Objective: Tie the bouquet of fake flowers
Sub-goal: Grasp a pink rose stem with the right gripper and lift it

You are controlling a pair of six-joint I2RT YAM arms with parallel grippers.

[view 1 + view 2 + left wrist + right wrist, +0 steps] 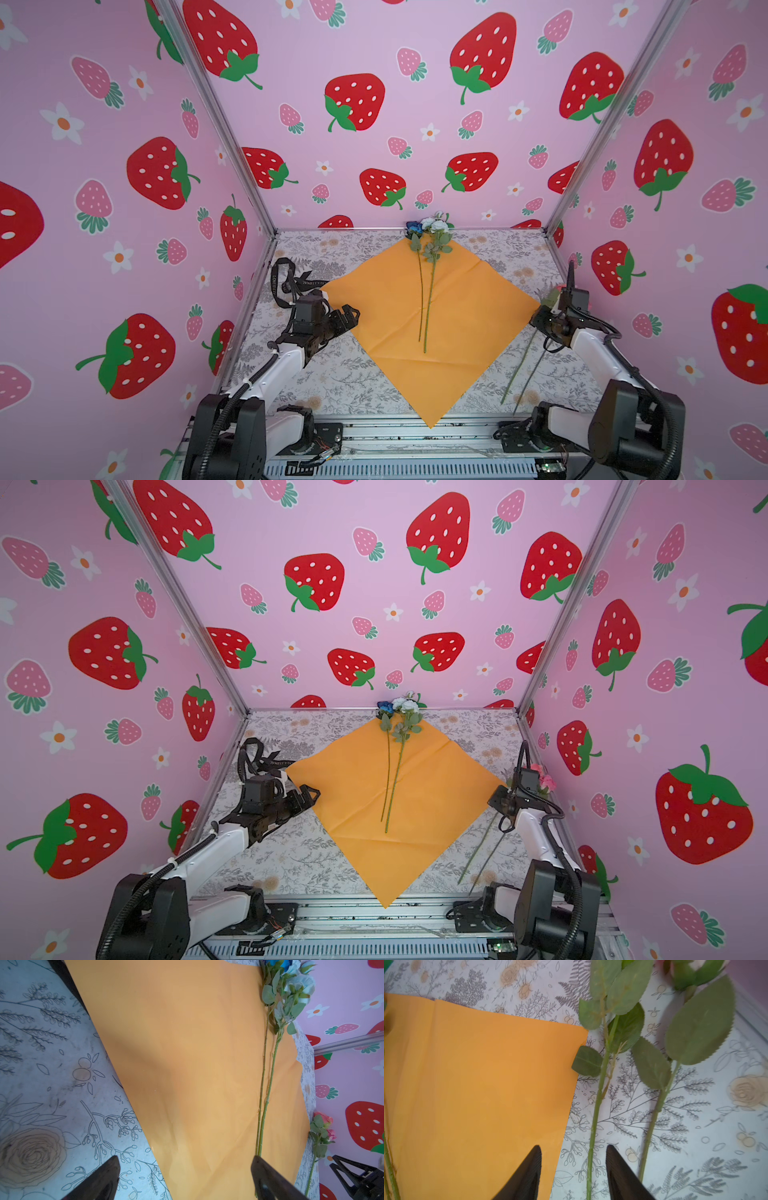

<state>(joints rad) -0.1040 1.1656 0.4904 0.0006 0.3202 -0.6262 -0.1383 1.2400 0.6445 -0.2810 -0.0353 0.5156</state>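
At the table's [332, 374] right edge, our right gripper [573, 1147] straddles one rose stem [593, 1124], jaws narrowly apart and not yet touching it; two bouquet flowers [438, 226] lie mid-paper [457, 324]; the left gripper [185, 1159] stands wide; next we close, then lift.

Left gripper [185, 1158] jaws spread wide, arm stretched forward; right gripper [573, 1147] jaws parted (narrower gap), arm bent.

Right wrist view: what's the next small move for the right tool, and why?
Probably close the right tool on the pink rose stem: it runs between the open jaws, untouched, off the orange paper where two stems already lie.
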